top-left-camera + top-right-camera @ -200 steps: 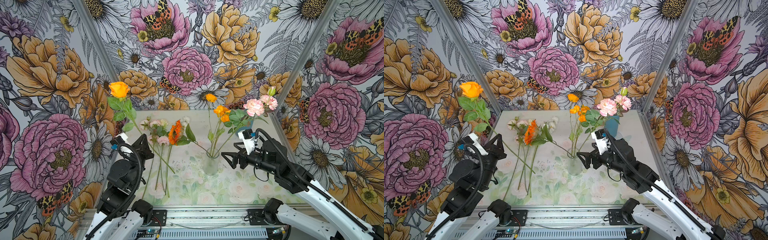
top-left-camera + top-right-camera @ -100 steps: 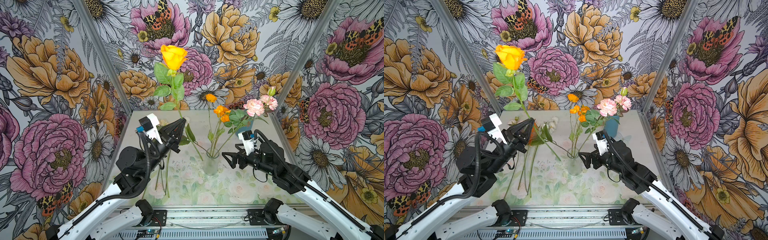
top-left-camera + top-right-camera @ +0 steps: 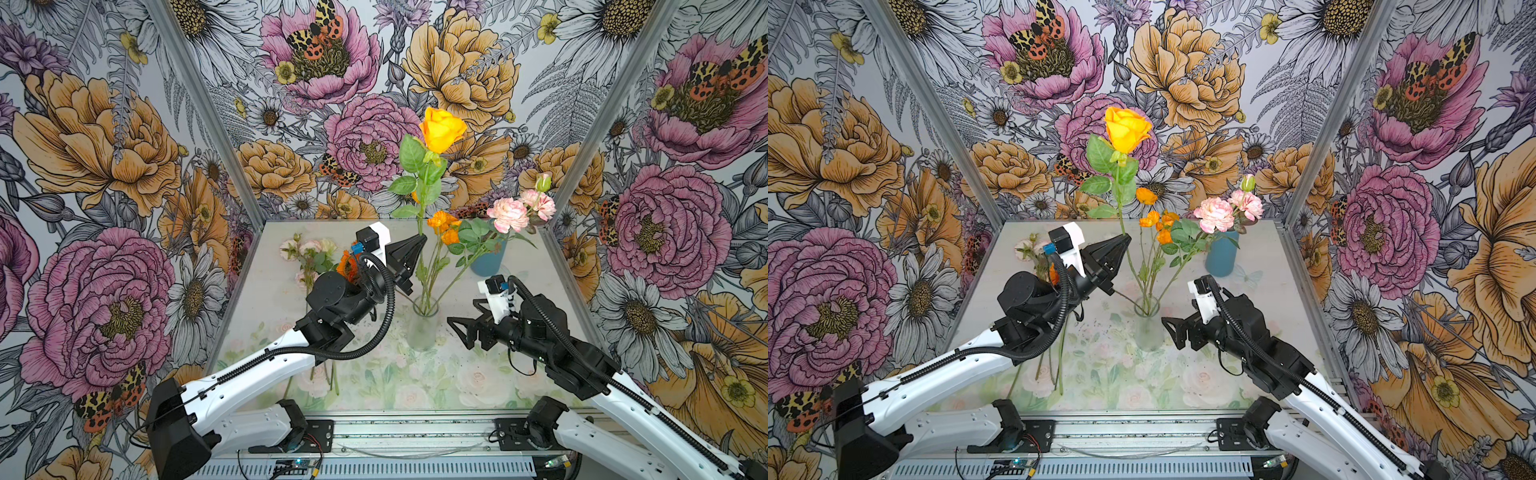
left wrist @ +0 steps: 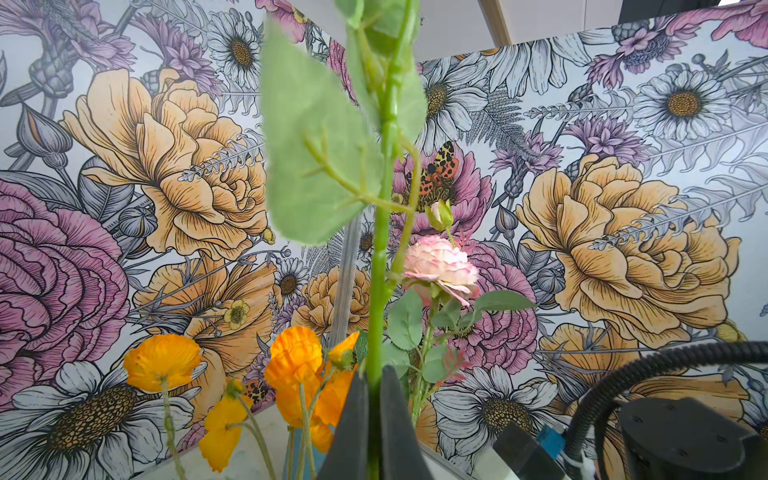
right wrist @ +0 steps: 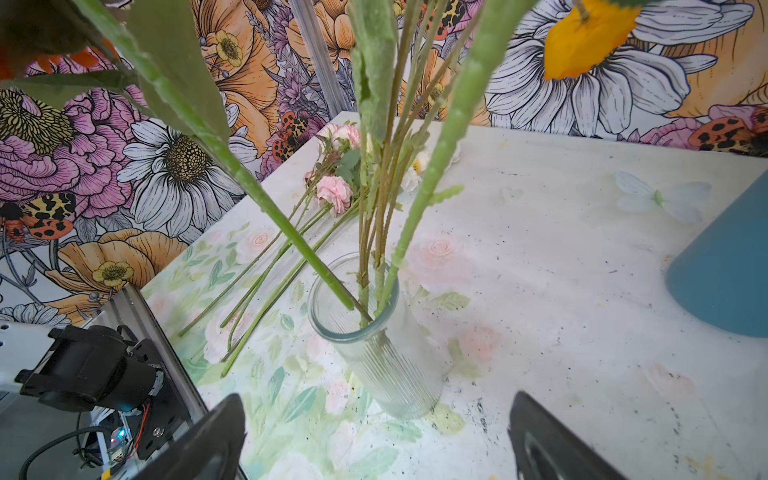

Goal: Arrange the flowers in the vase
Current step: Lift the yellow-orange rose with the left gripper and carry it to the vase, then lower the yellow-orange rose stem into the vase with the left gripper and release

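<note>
So the left gripper is pinched tight on the stem of a yellow rose, holding it more or less upright just left of and above the clear ribbed vase in the middle of the table. In the right wrist view the bottom end of that stem slants down and sits just inside the vase's rim. Already in the vase are a few thin-stemmed orange blooms and a leafy stem with pink blooms leaning off to the far right, in front of a blue pot. The right gripper sits low just right of the vase, jaws wide apart, holding nothing. More flowers, pale pink ones, lie flat on the far left of the table, partly hidden behind the left arm
</note>
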`<state>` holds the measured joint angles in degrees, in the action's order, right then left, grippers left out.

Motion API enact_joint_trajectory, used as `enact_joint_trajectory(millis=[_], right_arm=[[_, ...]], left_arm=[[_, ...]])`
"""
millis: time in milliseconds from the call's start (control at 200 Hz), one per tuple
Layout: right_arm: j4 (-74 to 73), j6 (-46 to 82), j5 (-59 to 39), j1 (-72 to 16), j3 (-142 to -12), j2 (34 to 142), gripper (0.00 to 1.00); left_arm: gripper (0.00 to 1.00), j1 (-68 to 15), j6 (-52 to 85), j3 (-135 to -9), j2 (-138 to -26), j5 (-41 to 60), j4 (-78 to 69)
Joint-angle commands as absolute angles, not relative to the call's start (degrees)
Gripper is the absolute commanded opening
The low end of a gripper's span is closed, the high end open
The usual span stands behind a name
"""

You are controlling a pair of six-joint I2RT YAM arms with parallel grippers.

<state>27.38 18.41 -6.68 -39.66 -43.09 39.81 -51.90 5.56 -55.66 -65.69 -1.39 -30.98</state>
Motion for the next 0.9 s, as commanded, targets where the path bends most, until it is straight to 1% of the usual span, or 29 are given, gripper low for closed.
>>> enact_joint_trajectory(millis=[0, 260, 545, 646, 791, 846, 896], right_arm=[[25.8, 17.5, -6.2, -39.2, -43.1, 39.9, 0.99], [25.7, 17.1, -6.2, -39.2, -43.8, 41.8, 0.99], [24.9, 17.1, -7.0, -39.2, -44.2, 43.6, 1.0], [24.8, 17.2, -7.1, -39.2, -44.5, 43.4, 1.0], [24.6, 17.1, -7.0, -39.3, -43.9, 43.3, 0.99], [24.2, 17.1, -7.1, -39.2, -43.4, 43.5, 0.99], [23.5, 17.2, -7.3, -39.2, -42.6, 43.6, 0.99]], left_arm=[[0.0, -51.9, 4.1, -55.0, -66.6, -1.4, -35.7], [0.0, -50.8, 8.0, -50.5, -68.5, -1.7, -36.2], [0.0, -51.6, 13.3, -43.8, -71.2, -1.7, -42.6], [0.05, -53.1, 12.3, -41.5, -71.7, -2.6, -43.5], [0.07, -54.2, 11.9, -39.0, -71.1, -3.5, -43.2], [0.11, -54.6, 11.1, -38.3, -70.8, -3.6, -42.4], [0.17, -55.4, 9.9, -37.3, -70.2, -4.4, -42.4]])
